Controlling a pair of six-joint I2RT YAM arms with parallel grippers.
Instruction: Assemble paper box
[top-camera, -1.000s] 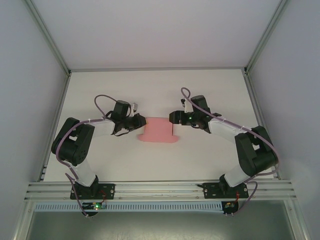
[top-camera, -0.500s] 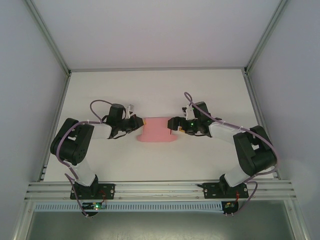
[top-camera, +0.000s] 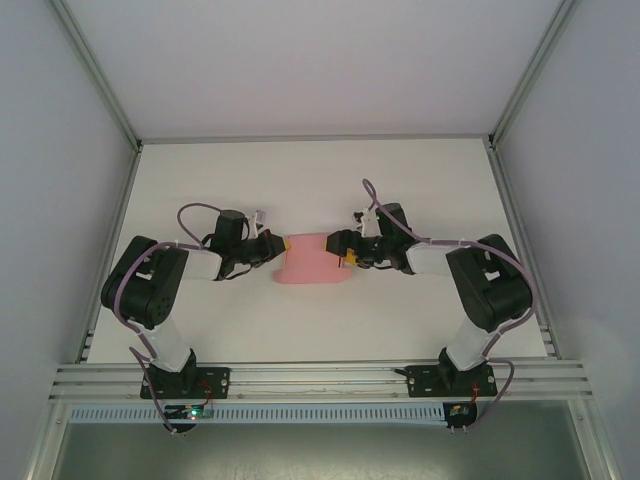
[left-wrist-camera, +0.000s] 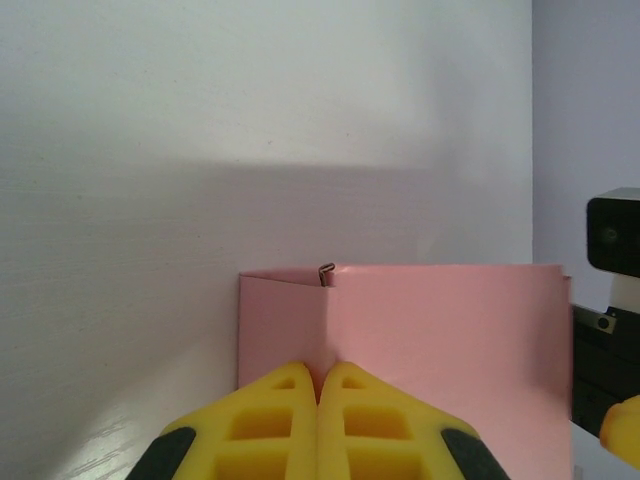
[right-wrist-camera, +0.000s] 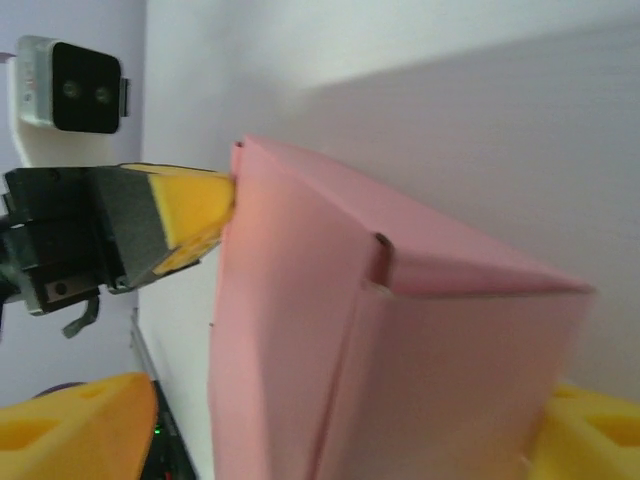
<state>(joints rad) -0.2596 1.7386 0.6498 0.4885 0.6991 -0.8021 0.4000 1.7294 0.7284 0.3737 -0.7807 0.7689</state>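
Fingers (left-wrist-camera: 270, 425) of the left gripper (left-wrist-camera: 320, 372) were pressed together, and a folded corner edge of the paper box (left-wrist-camera: 440, 350) appeared to be pinched at their tips. Fingers (right-wrist-camera: 80, 425) of the right gripper (right-wrist-camera: 330, 440) were spread wide. The box's opposite end was set between them, with a gap beside one finger. The box was located directly between both sets of fingertips, over the white table (top-camera: 300, 180).
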